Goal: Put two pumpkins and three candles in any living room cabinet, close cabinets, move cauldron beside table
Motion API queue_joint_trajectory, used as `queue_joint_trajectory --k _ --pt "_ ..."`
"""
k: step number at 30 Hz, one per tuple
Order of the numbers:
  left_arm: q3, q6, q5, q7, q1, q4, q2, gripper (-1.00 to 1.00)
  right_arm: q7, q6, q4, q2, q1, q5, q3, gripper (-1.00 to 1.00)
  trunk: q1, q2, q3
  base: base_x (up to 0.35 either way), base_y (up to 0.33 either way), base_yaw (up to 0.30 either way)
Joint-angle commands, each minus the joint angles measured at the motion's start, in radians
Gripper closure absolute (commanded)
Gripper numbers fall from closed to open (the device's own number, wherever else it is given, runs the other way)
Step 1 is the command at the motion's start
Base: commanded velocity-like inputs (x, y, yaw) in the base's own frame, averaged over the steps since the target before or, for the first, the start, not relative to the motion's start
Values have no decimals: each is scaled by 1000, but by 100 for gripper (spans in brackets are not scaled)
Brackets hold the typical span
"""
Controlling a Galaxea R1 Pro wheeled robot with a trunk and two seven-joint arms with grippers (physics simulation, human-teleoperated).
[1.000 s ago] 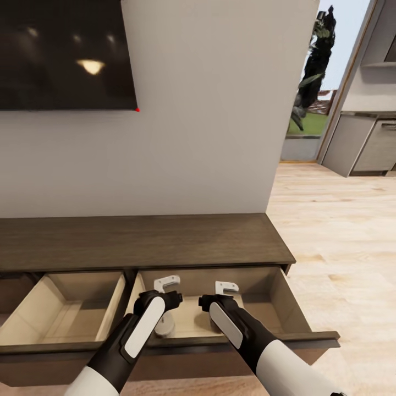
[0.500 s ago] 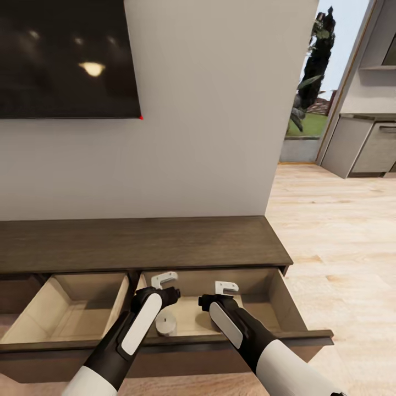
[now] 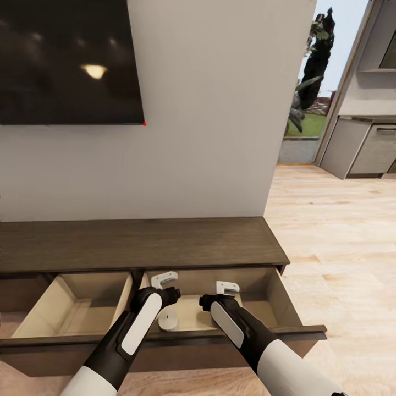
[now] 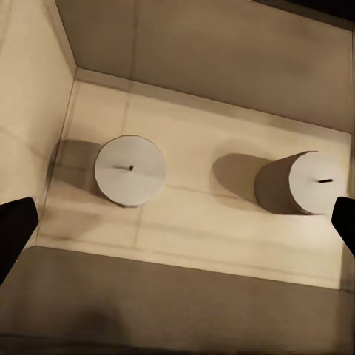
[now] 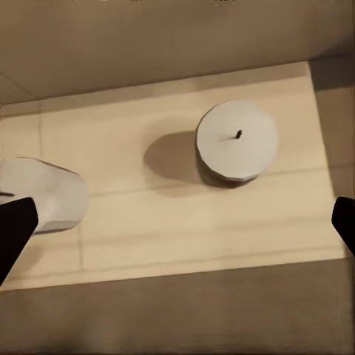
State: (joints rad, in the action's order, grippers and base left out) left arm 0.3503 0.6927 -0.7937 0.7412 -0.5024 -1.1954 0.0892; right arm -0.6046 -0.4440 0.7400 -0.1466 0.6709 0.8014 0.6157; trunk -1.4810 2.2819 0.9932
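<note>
The cabinet [image 3: 143, 242] is a long dark-brown unit under the wall, with two drawers pulled out. In the right-hand drawer [image 3: 300, 331] stand two squat grey candles. The left wrist view has one candle [image 4: 130, 170] upright and the other [image 4: 303, 183] further along the pale floor. They appear again as a candle [image 5: 237, 140] and a second candle [image 5: 41, 194] in the right wrist view. One candle [image 3: 168, 320] peeks out beside my left arm. My left gripper [image 3: 164, 279] and right gripper [image 3: 227, 286] hover above this drawer, both open and holding nothing.
A second drawer [image 3: 82, 302] stands open to the left. A dark TV [image 3: 66, 60] hangs on the white wall above. To the right, wood floor [image 3: 341, 247] runs to grey kitchen cupboards [image 3: 374, 148] and a glass door.
The whole picture has shifted a little, so the camera moved. Both grippers stay open over the right-hand drawer. The candles have not moved.
</note>
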Motion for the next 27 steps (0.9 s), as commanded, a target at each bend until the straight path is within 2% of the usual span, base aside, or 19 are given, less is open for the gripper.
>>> queue_joint_trajectory --k 1,13,27 --pt "1 0 -10 10 -1 -1 0 -100 -8 -2 1 1 1 7 3 -100 4 -7 -2 -33 5 0" --pt "3 0 -10 10 -1 -1 0 -100 -1 -2 0 2 1 8 3 -100 50 -91 -40 -29 1 0" --pt "3 1 -9 11 -1 -12 -2 -100 17 -5 2 3 0 7 3 -100 104 -189 -84 -311 55 0"
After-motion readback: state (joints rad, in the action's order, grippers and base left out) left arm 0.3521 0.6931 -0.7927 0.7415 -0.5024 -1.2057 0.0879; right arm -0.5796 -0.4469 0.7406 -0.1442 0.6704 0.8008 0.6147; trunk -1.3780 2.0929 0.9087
